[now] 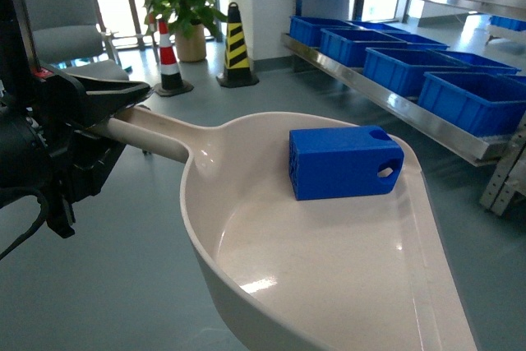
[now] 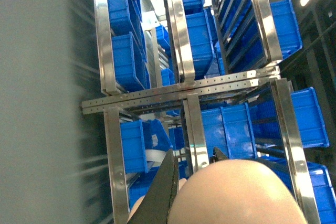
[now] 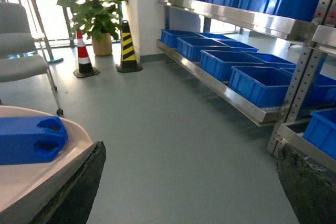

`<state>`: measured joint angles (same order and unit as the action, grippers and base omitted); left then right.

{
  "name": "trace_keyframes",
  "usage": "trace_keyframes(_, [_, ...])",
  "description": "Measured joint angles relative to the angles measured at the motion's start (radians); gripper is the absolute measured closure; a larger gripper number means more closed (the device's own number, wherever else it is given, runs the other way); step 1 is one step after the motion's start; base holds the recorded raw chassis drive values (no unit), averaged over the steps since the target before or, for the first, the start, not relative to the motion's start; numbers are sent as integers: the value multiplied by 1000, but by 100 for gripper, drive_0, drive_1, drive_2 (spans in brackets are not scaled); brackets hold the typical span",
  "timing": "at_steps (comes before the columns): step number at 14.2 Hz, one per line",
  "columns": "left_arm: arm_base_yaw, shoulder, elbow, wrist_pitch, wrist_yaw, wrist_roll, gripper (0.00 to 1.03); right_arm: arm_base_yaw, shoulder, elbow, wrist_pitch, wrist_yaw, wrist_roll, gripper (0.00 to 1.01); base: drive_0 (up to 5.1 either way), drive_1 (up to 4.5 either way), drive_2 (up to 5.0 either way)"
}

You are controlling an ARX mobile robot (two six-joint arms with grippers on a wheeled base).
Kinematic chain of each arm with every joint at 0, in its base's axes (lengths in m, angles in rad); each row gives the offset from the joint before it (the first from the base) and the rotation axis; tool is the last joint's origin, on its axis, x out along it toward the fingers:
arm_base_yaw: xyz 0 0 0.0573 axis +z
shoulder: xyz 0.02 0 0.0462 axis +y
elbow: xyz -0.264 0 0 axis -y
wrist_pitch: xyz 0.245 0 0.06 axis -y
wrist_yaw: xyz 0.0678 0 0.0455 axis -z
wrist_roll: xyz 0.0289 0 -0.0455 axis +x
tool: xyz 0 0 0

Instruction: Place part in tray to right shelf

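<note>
The blue part (image 1: 345, 162) already lies in the tray (image 1: 329, 285), whose handle the left pincer (image 1: 123, 100) grips, the right pincer (image 3: 189, 182) gapes wide, and the shelf (image 1: 411, 113) is not yet reached.

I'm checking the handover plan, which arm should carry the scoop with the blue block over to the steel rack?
Left. The left pincer already grips the tray by its handle, with the part resting inside. The right pincer looks open and holds nothing.
</note>
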<state>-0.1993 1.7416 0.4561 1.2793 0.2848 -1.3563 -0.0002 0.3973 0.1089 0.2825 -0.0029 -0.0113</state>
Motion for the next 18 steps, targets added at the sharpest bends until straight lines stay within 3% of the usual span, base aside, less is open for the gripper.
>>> trace_keyframes(18, [0,0,0,0,1,0,89,0,0,0,0,0,0,3,-162,-162,-162])
